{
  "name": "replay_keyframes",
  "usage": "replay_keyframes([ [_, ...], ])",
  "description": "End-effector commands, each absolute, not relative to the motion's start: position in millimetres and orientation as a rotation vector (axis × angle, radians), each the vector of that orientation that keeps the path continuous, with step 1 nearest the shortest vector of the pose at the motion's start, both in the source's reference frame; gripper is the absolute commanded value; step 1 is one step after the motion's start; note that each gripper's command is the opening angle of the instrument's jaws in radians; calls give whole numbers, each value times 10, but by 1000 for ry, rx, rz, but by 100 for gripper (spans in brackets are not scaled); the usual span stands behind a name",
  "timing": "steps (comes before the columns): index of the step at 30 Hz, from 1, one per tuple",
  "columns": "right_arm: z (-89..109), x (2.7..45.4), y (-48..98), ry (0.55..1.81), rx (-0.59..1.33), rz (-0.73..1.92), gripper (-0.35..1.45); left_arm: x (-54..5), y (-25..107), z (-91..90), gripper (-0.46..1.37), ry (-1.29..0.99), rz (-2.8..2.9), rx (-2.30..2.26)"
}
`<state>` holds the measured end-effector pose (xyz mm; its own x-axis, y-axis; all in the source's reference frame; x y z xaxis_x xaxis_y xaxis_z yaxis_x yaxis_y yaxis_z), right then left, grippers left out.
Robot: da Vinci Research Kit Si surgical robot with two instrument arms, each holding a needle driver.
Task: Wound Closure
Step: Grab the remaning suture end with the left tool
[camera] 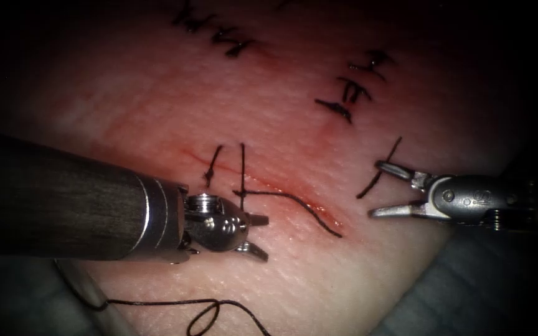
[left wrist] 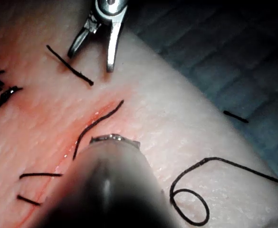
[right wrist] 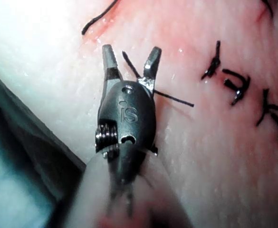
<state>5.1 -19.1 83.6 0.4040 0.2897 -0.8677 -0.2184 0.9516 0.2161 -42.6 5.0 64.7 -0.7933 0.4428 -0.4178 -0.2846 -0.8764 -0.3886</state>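
**Both tools empty over the cut**

Left tool (camera: 258, 235) is hovering nearest the lens, my jaws apart and gripping nothing, just beside the cut (camera: 294, 196) on the tissue (camera: 157, 99). Thread (camera: 303, 208) is lying along the cut's red fluid (camera: 281, 186), with cut ends (camera: 242, 165) standing up from a stitch. My right tool (camera: 384, 190) is waiting right of the cut, jaws spread, straddling a short thread piece (camera: 378, 169) without clamping it. More thread is looping (camera: 203, 317) toward the tissue's near edge. I cannot see the needle.
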Motion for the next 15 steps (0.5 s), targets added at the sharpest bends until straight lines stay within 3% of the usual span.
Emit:
replay_keyframes([
  [1,838,50,-191,1112,79,318,110,-431,52,648,40,-433,2626,-734],
  [7,839,40,-191,1112,79,314,109,-453,57,656,63,-426,2651,-775],
  [15,838,30,-194,1107,75,315,109,-470,63,668,69,-414,2663,-805],
])
